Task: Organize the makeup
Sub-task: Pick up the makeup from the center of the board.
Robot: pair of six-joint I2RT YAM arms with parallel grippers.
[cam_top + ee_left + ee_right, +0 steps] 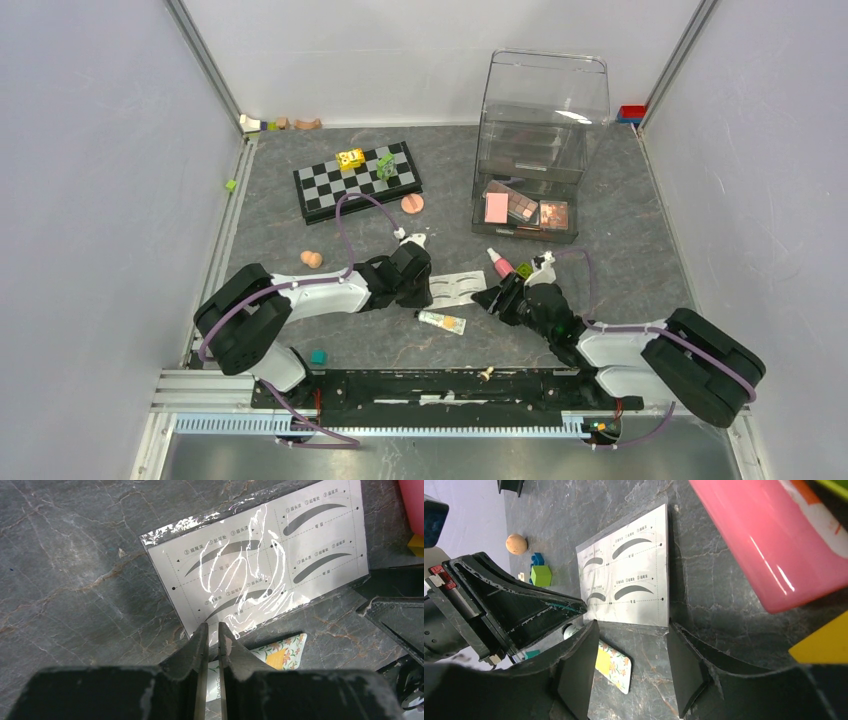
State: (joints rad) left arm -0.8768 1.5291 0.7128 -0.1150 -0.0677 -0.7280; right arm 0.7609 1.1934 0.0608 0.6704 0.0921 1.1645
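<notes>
Early stage. Brown-pink eyeshadow palette (pixel 524 209) sits in the front tray of the clear organizer (pixel 545 95), at 1 o'clock on the table. The rest is loose: white card of eyebrow shapes (pixel 265 560) flat mid-table, cream tube (pixel 441 321) at its 6, pink tube (pixel 497 262) at its 2, peach sponges (pixel 312 259) toward 9 and 11. Left gripper (pixel 212 629) narrowed to a slit at the card's edge; whether it has hold, cannot tell. Right gripper (pixel 631 627) spread wide, empty, facing the card.

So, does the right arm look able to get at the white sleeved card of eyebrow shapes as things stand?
Probably yes: the right gripper is open, with the card lying flat just beyond its fingertips; the left gripper, shut at the card's opposite edge, might crowd it.
</notes>
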